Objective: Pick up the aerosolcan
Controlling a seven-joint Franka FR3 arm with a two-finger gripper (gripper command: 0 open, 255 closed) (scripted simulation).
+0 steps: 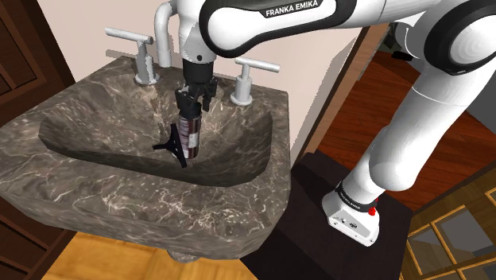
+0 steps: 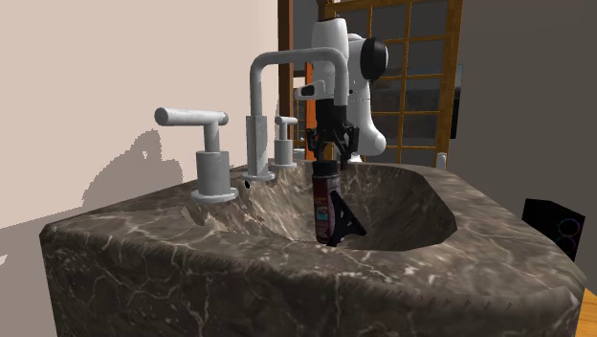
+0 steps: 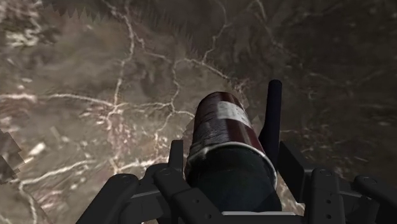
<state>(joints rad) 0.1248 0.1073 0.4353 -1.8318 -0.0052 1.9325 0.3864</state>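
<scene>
Aerosol can [image 1: 190, 134] | upright, clasped between jaws | inside sink [image 1: 119, 199] basin

Centre frame: the black tool [image 2: 330, 156] comes straight down over the dark veined stone sink [image 2: 191, 254], its fingers clamped on the top of a dark red aerosol can [image 2: 324, 201]. The can stands upright inside the basin, and a black pronged piece [image 2: 348, 223] sits against its lower right side. Behind it the white arm [image 2: 346, 48] rises to the top edge. Left of centre are a tall squared grey spout [image 2: 258, 96], a big lever handle [image 2: 197, 118] and a smaller handle [image 2: 284, 136] further back. A wooden lattice door [image 2: 421, 77] fills the upper right; a black box [image 2: 553, 222] sits at far right.
</scene>
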